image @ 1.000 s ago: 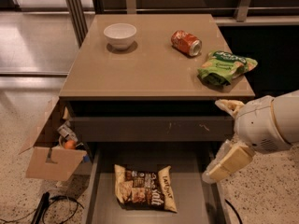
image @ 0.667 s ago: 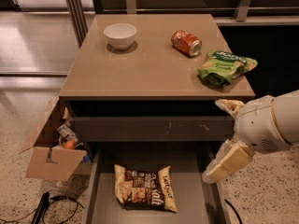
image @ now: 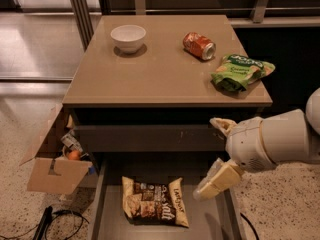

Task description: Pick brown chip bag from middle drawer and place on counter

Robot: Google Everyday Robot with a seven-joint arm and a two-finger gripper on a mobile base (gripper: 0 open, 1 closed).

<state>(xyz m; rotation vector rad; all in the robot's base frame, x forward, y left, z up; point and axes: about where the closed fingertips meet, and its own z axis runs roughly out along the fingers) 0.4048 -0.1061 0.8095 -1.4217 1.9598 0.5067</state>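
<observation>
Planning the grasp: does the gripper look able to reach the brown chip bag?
Probably yes: the brown chip bag lies uncovered in the open middle drawer; the gripper, open, hovers beside it.

The bench [image: 165, 79] fills the upper middle of the frame. On it a bowl [image: 128, 37] sits upper left, a can [image: 199, 45] upper right, and a snack bag [image: 241, 71] at the right edge. Below, at bottom centre, the open middle drawer [image: 205, 224] holds the chip bag [image: 155, 206]. The claw [image: 220, 153] hangs over the drawer's right side, apart from the bag. A cardboard box [image: 52, 171] sits lower left.
</observation>
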